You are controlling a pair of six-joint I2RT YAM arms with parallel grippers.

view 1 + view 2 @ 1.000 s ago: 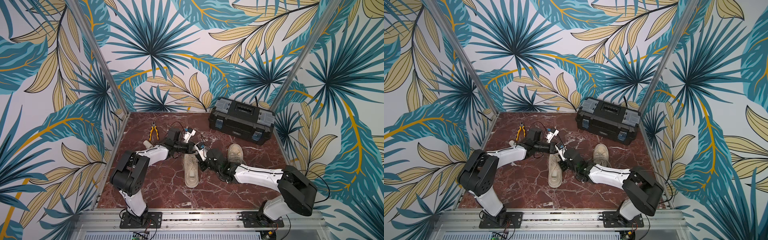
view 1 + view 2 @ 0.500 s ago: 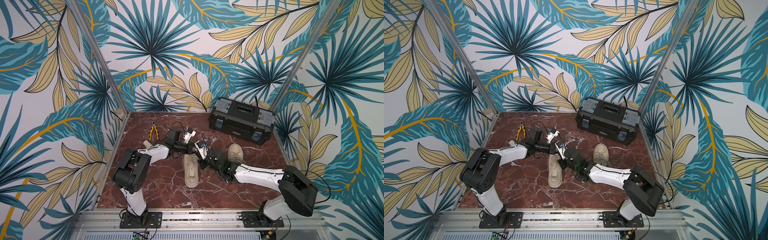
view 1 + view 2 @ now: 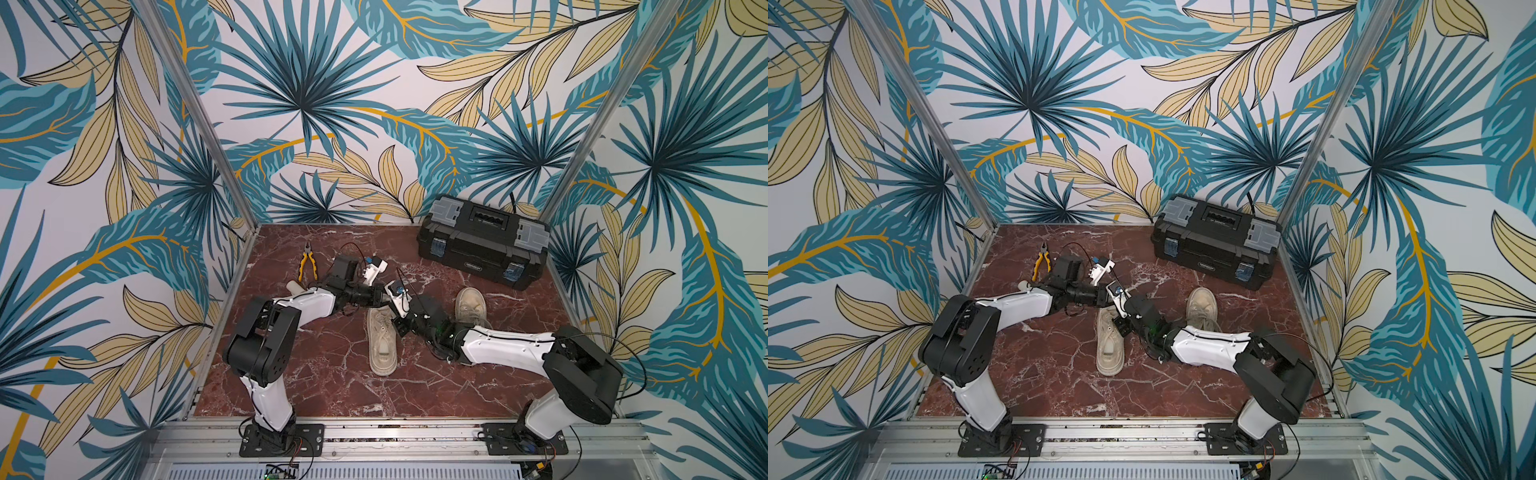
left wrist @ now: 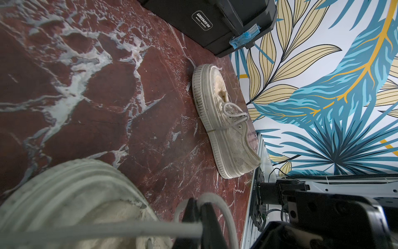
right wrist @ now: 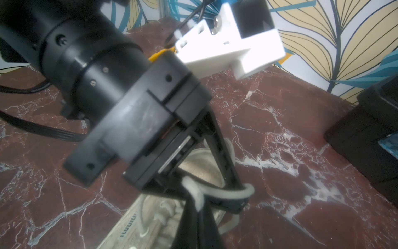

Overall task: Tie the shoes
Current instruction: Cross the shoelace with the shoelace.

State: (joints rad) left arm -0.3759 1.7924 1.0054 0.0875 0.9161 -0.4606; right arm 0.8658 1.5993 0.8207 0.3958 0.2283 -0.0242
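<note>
One beige shoe (image 3: 381, 345) (image 3: 1109, 347) lies in the middle of the marble table, toe toward the back. Both grippers meet over its toe end. My left gripper (image 3: 383, 296) (image 4: 199, 208) is shut on a pale lace (image 4: 217, 201) that loops over its fingertips. My right gripper (image 3: 397, 322) (image 5: 198, 203) is shut on a lace (image 5: 228, 191) too, and this lace wraps round a left finger (image 5: 228, 172). The shoe's eyelets (image 5: 159, 217) show just below. The second shoe (image 3: 469, 305) (image 4: 226, 127) stands apart to the right, its laces loose.
A black toolbox (image 3: 482, 243) (image 3: 1217, 241) sits at the back right, close to the second shoe. Yellow-handled pliers (image 3: 308, 266) lie at the back left. A small pale cylinder (image 3: 294, 286) rests beside the left arm. Leaf-patterned walls enclose the table on three sides.
Both grippers stay shut on the laces over the middle shoe. The arms have shifted only slightly, and the shoes have not moved.
</note>
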